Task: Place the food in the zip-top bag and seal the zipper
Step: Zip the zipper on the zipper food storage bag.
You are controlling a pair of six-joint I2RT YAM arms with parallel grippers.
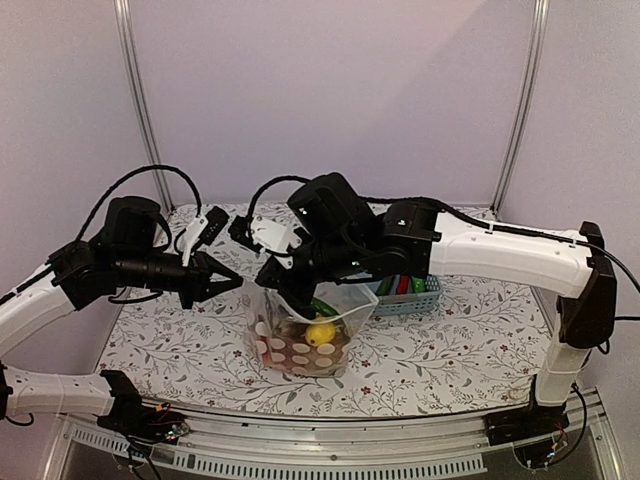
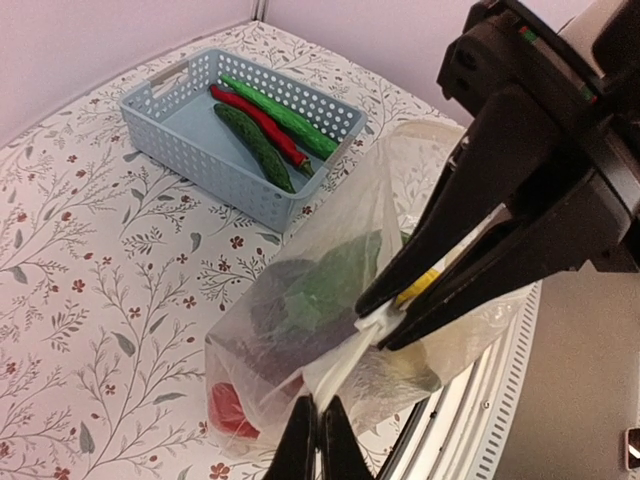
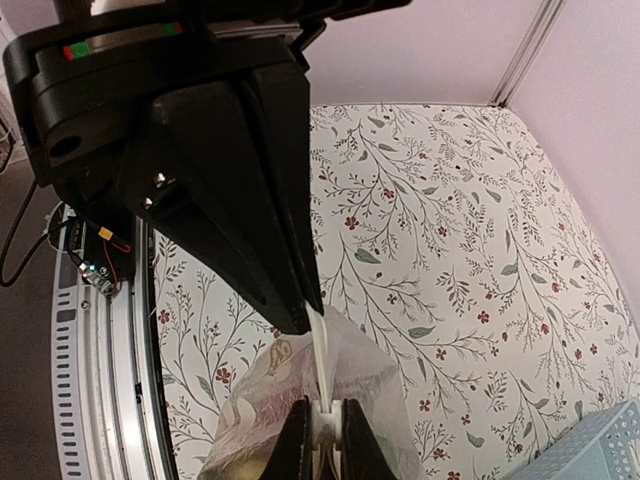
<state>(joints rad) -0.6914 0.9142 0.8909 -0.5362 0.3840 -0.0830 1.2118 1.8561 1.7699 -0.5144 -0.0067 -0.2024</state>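
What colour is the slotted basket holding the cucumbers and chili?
Light blue basket; clearest in the left wrist view.

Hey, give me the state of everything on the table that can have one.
zip-top bag: upright, holding food, seal unclear.
basket: holding two cucumbers and a chili.
left gripper: jaws shut on the bag's mouth edge.
right gripper: jaws shut on the same edge.

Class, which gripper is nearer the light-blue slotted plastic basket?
Right. The right gripper pinches the rim of the clear white-dotted plastic bag beside the basket; the shut left gripper holds the same rim right next to it, slightly farther away.
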